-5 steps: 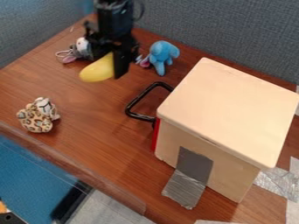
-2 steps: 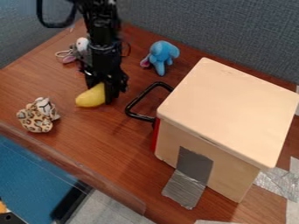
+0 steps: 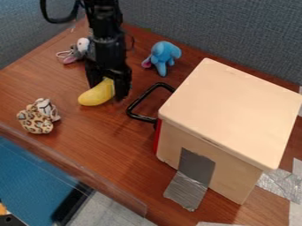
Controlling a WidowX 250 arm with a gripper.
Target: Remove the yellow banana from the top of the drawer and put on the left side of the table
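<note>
From where I stand, grey tape (image 3: 189, 187) runs down the near side of the pale wooden drawer (image 3: 233, 110) onto the brown table (image 3: 133, 159), and more tape (image 3: 282, 186) lies by the drawer's right side. Off to the left, near the table's edge, sits a leopard-spotted toy (image 3: 36, 121). The drawer has a red strip (image 3: 157, 134) on its left face, and a black handle (image 3: 133, 106) juts out from there. The yellow banana (image 3: 94, 96) is down on the table, left of the handle, between it and the spotted toy. Right over it hangs the black gripper (image 3: 107, 92), its 2 fingers apart, with the banana's upper end between them. Farther back are 2 more toys, a grey one (image 3: 79, 49) left of the arm and a blue one (image 3: 161, 55) to its right, then a blue-grey partition (image 3: 224, 31).
</note>
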